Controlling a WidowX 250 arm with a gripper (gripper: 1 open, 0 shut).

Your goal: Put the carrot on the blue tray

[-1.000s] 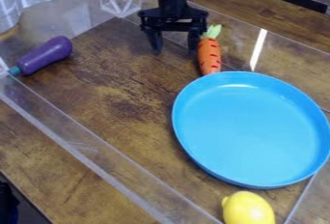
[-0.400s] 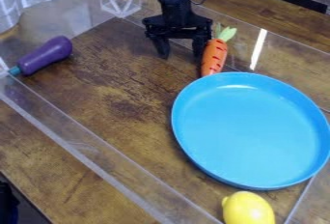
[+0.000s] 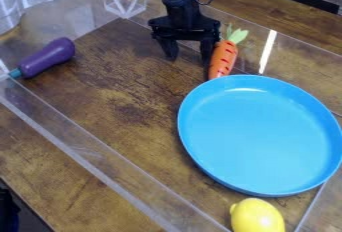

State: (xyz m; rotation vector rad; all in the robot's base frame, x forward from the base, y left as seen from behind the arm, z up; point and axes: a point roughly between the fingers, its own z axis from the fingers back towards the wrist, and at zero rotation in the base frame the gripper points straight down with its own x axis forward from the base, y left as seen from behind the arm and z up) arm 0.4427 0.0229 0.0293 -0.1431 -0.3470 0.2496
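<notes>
Big blue tray (image 3: 261, 131) sits bare. Gripper (image 3: 185, 44) hangs spread wide, holding nothing, just left of the carrot (image 3: 222, 56) lying beyond the tray's rim. Closing off-centre could nudge it rolling away.

The pincer (image 3: 186, 49) has been shifted a little to the right in the picture, and its right finger still stands just beside the carrot (image 3: 222, 56), as it did a second ago. The carrot's green top is not covered by that finger. The pincer's jaws are spread as wide as before.
</notes>
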